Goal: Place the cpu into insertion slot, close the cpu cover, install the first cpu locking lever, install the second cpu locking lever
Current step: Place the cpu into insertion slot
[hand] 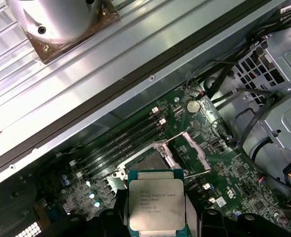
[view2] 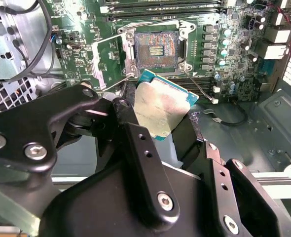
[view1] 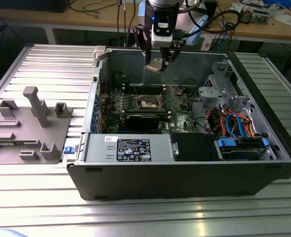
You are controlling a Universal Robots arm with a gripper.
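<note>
- Hanging over the open computer case (view1: 185,173), the gripper (view1: 159,63) held the cpu (view2: 160,106) pinched by its edges between two black fingers (view2: 135,143). I took the edge grip as a way to keep the underside clear of any touch.
- The chip sat tilted in the grip, silver top facing up toward the wrist, and was well clear of the board.
- Below the gripper and a little ahead of its fingertips lay the insertion slot (view2: 157,49), bare and dark in the middle, with nothing seated in it.
- The cpu cover (view2: 95,61) stood swung open just beside the slot, leaving the way down free for the chip.
- The thin locking levers (view2: 199,88) were unlatched and splayed off the slot's sides, which to my eye was why the cover could stay up.
- Judging by that, the first step was under way, with the chip not yet lowered.
</note>
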